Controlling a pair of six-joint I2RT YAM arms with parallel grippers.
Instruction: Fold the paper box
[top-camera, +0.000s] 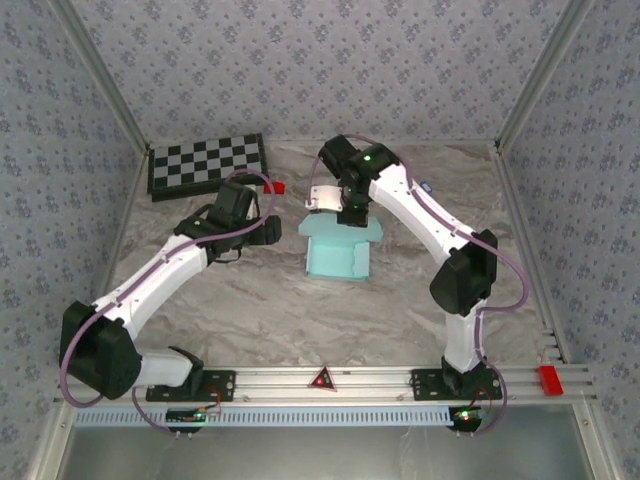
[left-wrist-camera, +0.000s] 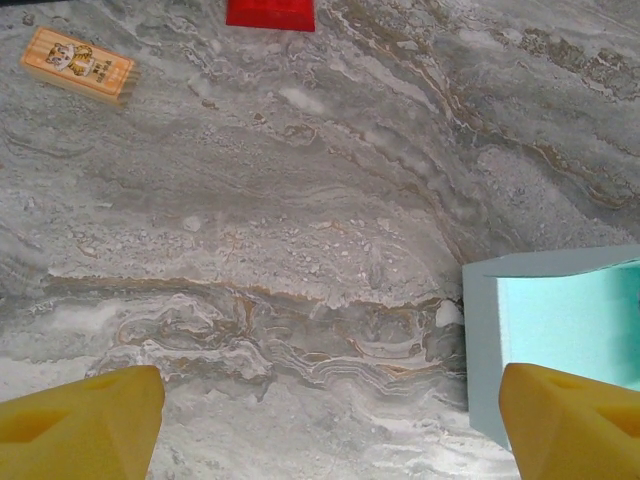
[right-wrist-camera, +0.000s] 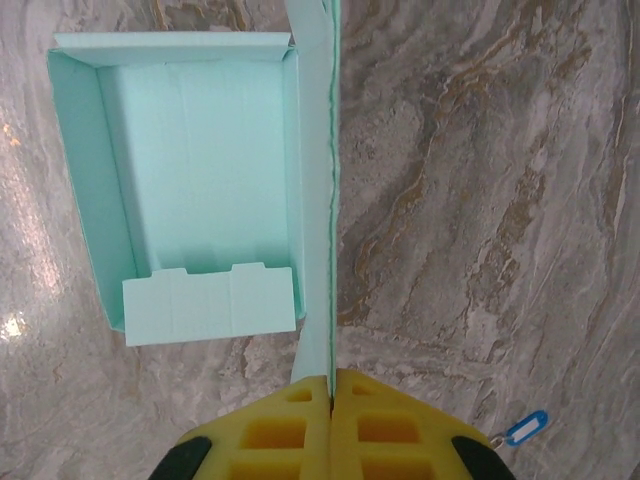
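Observation:
The paper box (top-camera: 338, 258), pale light blue, lies on the marble table (top-camera: 260, 310) at the centre with its tray open upward. In the right wrist view its inside (right-wrist-camera: 190, 170) shows low walls and a notched flap folded in at the near end. My right gripper (right-wrist-camera: 329, 385) is shut on the box's upright side panel (right-wrist-camera: 318, 200), seen edge-on; from above that gripper (top-camera: 352, 215) is over the box's far edge. My left gripper (top-camera: 268, 232) hovers left of the box, open. Its yellow fingers (left-wrist-camera: 80, 420) stand wide apart over bare table, with the box's corner (left-wrist-camera: 560, 315) by the right one.
A black-and-white checkerboard (top-camera: 208, 163) lies at the back left. A red block (top-camera: 274, 187) and a small wooden block (left-wrist-camera: 78, 64) sit beyond the left gripper. A blue key tag (right-wrist-camera: 525, 428) lies right of the right gripper. Patterned walls close in the table.

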